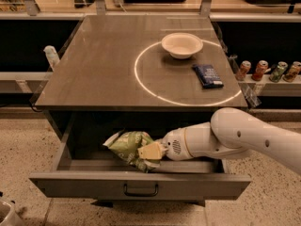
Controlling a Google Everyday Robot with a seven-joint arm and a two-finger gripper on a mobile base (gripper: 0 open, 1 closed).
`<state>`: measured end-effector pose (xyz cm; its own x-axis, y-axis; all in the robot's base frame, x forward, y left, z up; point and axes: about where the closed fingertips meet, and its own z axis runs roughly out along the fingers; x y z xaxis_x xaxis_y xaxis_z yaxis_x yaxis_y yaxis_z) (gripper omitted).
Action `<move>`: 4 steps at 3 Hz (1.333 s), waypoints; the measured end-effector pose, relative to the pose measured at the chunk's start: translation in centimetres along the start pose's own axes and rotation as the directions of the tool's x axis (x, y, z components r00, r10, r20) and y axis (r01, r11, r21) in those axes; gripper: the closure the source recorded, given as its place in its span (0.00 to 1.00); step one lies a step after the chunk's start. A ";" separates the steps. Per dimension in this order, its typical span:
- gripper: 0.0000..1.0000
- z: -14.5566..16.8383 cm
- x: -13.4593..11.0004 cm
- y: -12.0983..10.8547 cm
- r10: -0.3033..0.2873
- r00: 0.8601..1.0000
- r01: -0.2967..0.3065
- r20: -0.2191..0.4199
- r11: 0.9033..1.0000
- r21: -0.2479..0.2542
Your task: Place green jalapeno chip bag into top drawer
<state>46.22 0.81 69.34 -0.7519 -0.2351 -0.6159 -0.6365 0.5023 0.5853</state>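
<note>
The green jalapeno chip bag (128, 146) is crumpled and lies inside the open top drawer (141, 185), left of centre. The drawer is pulled out, its grey front panel and dark curved handle (140, 190) facing me. My gripper (151, 151) reaches into the drawer from the right on the white arm (235, 138). Its tan fingers (149, 150) are opening at the bag's right end. The bag's underside and the drawer floor beneath it are hidden.
A white bowl (182, 44) and a small dark blue flat packet (207, 75) sit on the tabletop (94, 69) above the drawer. Several cans (268, 71) stand on a shelf at right. A white bottle (51, 55) stands at left.
</note>
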 end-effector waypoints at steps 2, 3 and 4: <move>0.17 0.0 0.0 0.0 0.000 1.000 0.000 0.000 1.000 0.000; 0.00 0.0 0.0 0.0 0.000 1.000 0.000 0.000 1.000 0.000; 0.00 0.0 0.0 0.0 0.000 1.000 0.000 0.000 1.000 0.000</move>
